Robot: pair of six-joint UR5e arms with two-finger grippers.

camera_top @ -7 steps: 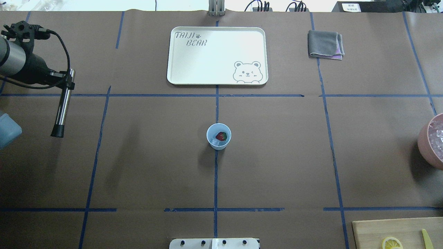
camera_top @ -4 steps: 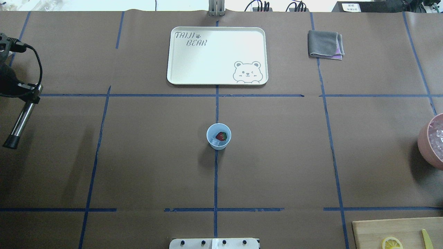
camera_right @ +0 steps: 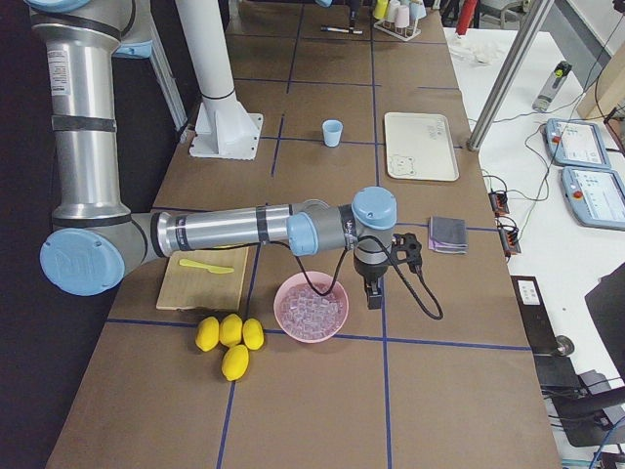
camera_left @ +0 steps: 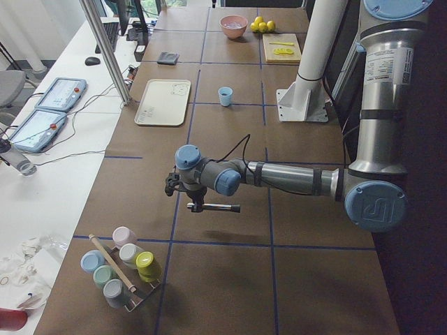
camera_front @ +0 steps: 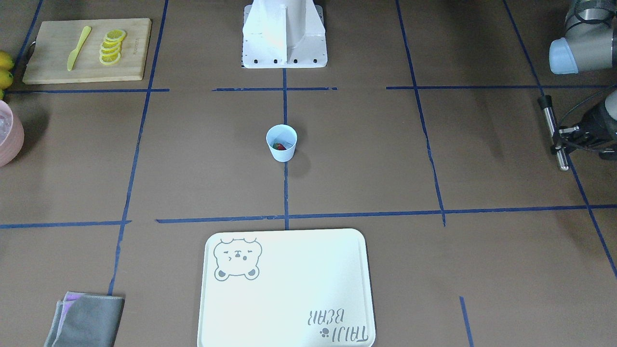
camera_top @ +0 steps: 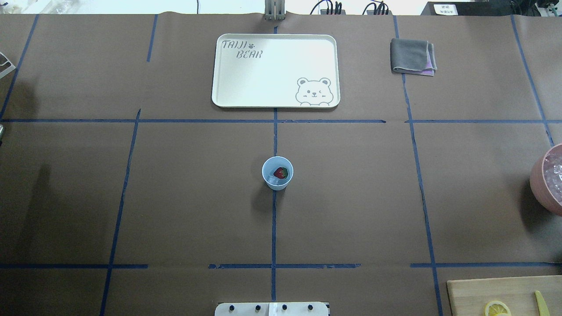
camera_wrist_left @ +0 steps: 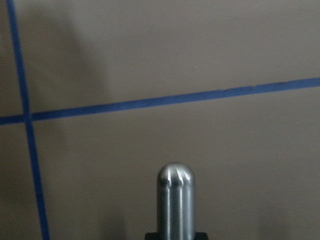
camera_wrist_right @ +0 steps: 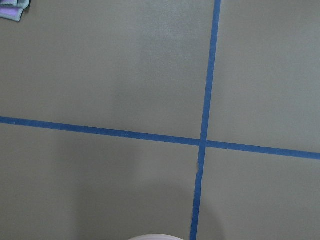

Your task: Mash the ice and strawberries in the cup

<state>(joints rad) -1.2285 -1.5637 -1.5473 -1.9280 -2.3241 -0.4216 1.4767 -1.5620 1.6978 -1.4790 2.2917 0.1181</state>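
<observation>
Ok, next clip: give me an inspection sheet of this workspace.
Surface: brown paper, blue tape grid.
Job's things: cup upright at centre; strawberry and ice inside.
Clutter: tray, cloth, pink bowl, cutting board with lemon slices.
Tools: left tool shut on metal rod; right tool cannot tell.
Cables: black leads at far table edge.
Surroundings: control tablets on side bench.

Overhead exterior: high above robot base [camera_top: 272, 309], facing forward, down on table [camera_top: 175, 197]. Front-facing: opposite edge, steep, mirrored. Side views: table ends, far back. Wrist views: close over table. Shared by exteriors: cup [camera_top: 276, 185].
</observation>
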